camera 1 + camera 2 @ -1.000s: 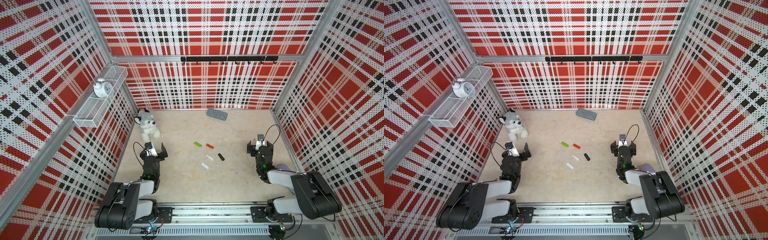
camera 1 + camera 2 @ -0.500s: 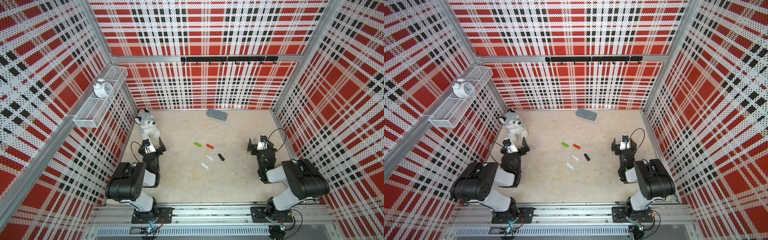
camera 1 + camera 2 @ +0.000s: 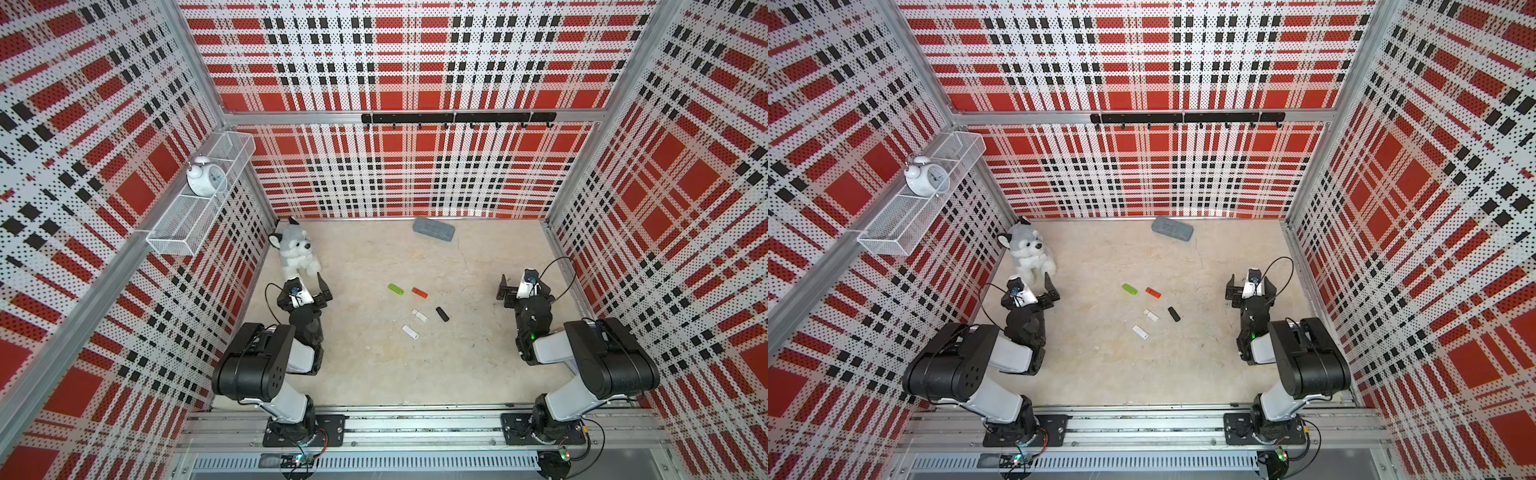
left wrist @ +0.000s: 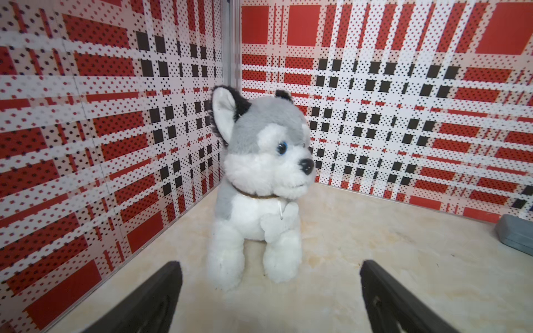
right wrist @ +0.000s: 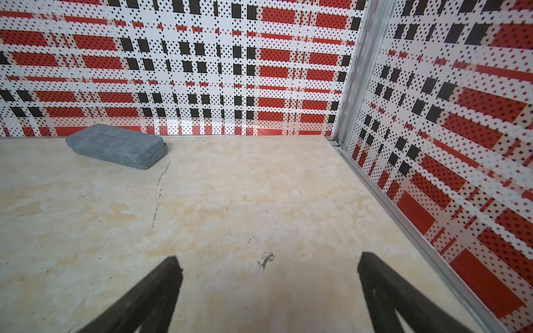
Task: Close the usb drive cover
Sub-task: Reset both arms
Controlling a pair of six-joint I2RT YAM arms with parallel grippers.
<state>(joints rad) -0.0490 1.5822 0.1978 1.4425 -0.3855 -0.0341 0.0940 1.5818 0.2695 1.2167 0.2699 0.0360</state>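
Observation:
Several small usb drives lie in the middle of the floor in both top views: a green one (image 3: pixel 395 289), a red one (image 3: pixel 419 293), a black one (image 3: pixel 442 314) and two white ones (image 3: pixel 419 316) (image 3: pixel 410 331). They are too small to make out any cover. My left gripper (image 3: pixel 308 286) (image 4: pixel 269 264) is open and empty at the left, facing a plush husky, well apart from the drives. My right gripper (image 3: pixel 524 287) (image 5: pixel 268 257) is open and empty at the right, over bare floor. Neither wrist view shows a drive.
The plush husky (image 3: pixel 294 251) (image 4: pixel 259 184) sits just beyond the left gripper by the left wall. A grey case (image 3: pixel 433 229) (image 5: pixel 116 145) lies by the back wall. A wire shelf (image 3: pixel 199 208) with a white alarm clock (image 3: pixel 204 178) hangs on the left wall.
Both arms have lifted from their folded rest pose. The left gripper has moved closer to the husky and the right gripper a little farther back. Both stay open; the drives have not moved.

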